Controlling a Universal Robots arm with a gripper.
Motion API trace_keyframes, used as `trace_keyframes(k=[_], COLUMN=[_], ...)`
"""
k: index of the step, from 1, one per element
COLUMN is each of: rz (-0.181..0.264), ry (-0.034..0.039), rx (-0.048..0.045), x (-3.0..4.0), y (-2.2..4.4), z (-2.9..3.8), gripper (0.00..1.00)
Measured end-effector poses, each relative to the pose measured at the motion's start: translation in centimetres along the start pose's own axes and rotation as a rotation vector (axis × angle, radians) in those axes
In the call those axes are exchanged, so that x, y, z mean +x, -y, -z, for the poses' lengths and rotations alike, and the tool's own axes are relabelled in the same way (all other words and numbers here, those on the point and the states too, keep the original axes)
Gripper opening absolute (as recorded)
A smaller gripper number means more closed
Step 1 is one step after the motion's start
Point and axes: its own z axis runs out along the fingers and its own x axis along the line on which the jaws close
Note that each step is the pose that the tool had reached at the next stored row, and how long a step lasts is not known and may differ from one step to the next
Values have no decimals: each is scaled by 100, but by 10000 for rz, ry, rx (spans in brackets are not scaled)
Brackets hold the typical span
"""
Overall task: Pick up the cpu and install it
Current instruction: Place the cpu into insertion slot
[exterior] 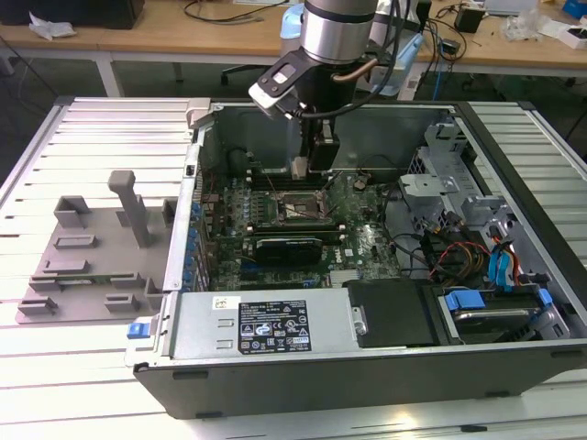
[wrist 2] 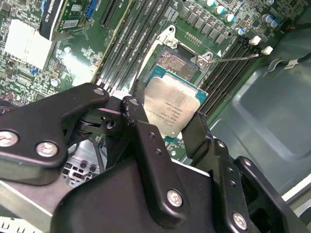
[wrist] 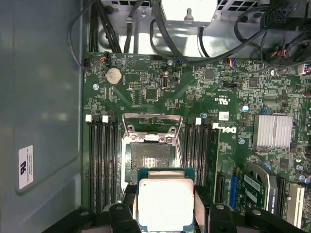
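The cpu, a small square chip with a pale silvery top and a green edge, is clamped by two opposite sides in my gripper. The black fingers are shut on it. It hangs just above the motherboard, beside and partly overlapping the open socket, whose metal frame is lifted. In the first wrist view the cpu covers one edge of the socket. In the exterior view my gripper is down inside the open computer case, over the socket.
Memory slots flank the socket on both sides. The raised socket lever sticks out sideways. Cables and drive bays fill the case's right. A grey plastic tray with upright posts lies on the exterior view's left.
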Motion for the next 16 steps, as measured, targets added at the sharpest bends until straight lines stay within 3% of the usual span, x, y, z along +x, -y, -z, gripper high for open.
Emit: trace_keyframes(k=[11, 12, 14, 16], rz=[-691, -693, -706, -705], ry=[-3, 25, 237, 256], rx=[6, 6, 4, 2], x=[-1, 0, 0, 0], y=[0, 0, 0, -1], z=[-1, -1, 0, -1], gripper=[55, 55, 55, 55])
